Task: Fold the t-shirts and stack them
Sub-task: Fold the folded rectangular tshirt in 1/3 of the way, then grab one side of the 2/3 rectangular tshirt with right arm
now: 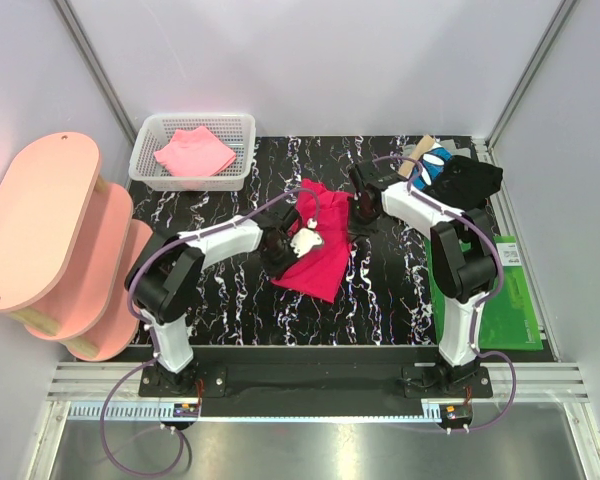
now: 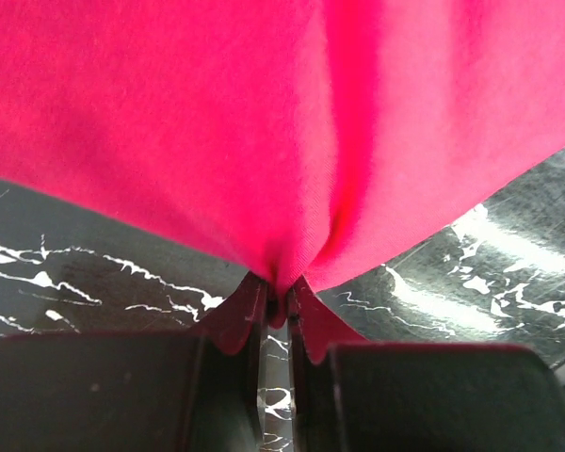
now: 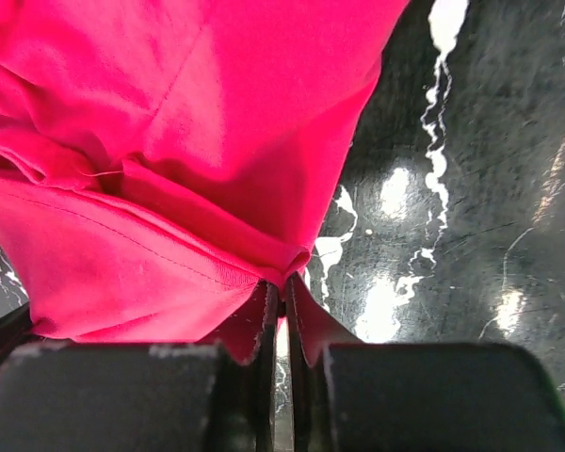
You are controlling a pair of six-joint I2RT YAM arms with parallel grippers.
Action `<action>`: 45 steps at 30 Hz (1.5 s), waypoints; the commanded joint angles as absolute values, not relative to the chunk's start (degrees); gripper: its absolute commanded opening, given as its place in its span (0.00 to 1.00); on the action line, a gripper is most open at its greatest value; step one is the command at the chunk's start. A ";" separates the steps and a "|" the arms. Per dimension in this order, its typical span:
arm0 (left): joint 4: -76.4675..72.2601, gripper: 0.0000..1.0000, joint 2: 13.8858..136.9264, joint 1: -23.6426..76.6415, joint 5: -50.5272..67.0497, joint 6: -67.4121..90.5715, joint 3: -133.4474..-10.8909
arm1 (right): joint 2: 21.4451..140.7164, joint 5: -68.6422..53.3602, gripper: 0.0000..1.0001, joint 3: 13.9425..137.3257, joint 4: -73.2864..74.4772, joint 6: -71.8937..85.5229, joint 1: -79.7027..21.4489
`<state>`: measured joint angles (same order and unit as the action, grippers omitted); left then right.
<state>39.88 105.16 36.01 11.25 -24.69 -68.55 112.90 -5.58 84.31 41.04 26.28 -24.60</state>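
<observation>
At the left gripper (image 2: 275,303), jaws pressed together on a pinch of the red t-shirt (image 2: 264,122), with the cloth gathered into a deep crease right at the tips. At the right gripper (image 3: 281,299), jaws likewise closed tight, here on a folded, stitched edge of the same shirt.

Under both tools, a black table (image 1: 230,290) with white marbling. Far out to the left of the left gripper, a pink shelf (image 1: 50,240) in three tiers, partly cut off by the frame edge. To the right of the right gripper, along the table's right edge, a green mat (image 1: 515,300) with small white printing, too tiny to read.

Between the two grippers, seen from above, the red t-shirt as a long crumpled strip, lifted where held and trailing down onto the table toward the arm bases. No label or print visible on it. Its underside and full outline hidden in both wrist views.

Beyond the left gripper, at the far left of the table, a white mesh basket (image 1: 145,150) holding a folded pink shirt (image 1: 195,152).

Beyond the right gripper, in the far right corner, a folded black shirt (image 1: 470,180). Just beside it, a blue shirt (image 1: 435,160) with white marks, not legible, partly hidden by the right arm.
</observation>
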 commanded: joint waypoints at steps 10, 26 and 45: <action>39.99 0.15 101.69 35.33 5.45 -26.98 -62.66 | 115.85 -1.60 0.73 89.74 46.14 23.82 -24.26; 41.84 0.77 94.05 34.02 7.91 -25.58 -61.26 | 95.09 -4.83 0.70 70.49 42.11 26.99 -47.42; 46.40 0.84 80.33 3.78 13.36 -21.63 -65.47 | 111.79 41.92 0.90 78.22 35.07 6.42 -72.77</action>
<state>45.47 80.53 5.06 11.11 -25.12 -63.09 109.36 31.38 76.27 38.33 9.91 -71.11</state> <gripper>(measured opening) 0.835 0.877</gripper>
